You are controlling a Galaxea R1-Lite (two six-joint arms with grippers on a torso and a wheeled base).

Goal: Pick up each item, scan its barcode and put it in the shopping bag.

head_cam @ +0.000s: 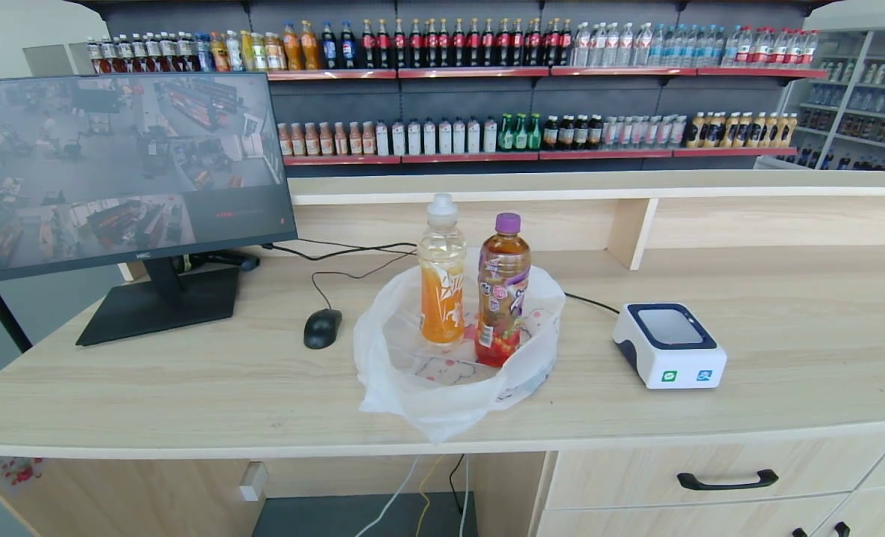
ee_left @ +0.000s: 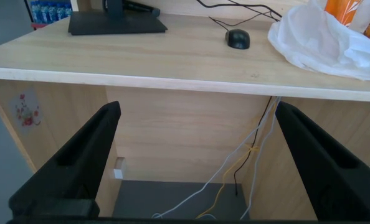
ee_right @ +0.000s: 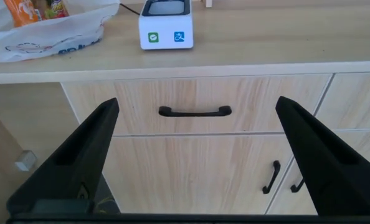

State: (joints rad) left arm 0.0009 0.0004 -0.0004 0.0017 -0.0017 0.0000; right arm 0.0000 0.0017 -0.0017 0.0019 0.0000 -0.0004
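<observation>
Looks all but finished, judging by the layout: can see the clear plastic bottle of orange drink with a white cap (head_cam: 442,280) and the reddish tea bottle with a purple cap (head_cam: 503,294) standing upright, just beside each other, inside the crumpled white plastic shopping bag (head_cam: 412,373) on the pale wooden counter (head_cam: 785,298). Cannot confirm whether either was passed over the white box-shaped barcode scanner with a dark-framed window (head_cam: 669,344), sitting near the bag toward the robot's right. Find the left gripper (ee_left: 197,107) low, below the counter's front edge, black fingers spread wide and holding nothing; likewise the right gripper (ee_right: 197,104), facing the drawer front with a black bar handle (ee_right: 194,112) under the scanner, spread wide and empty
</observation>
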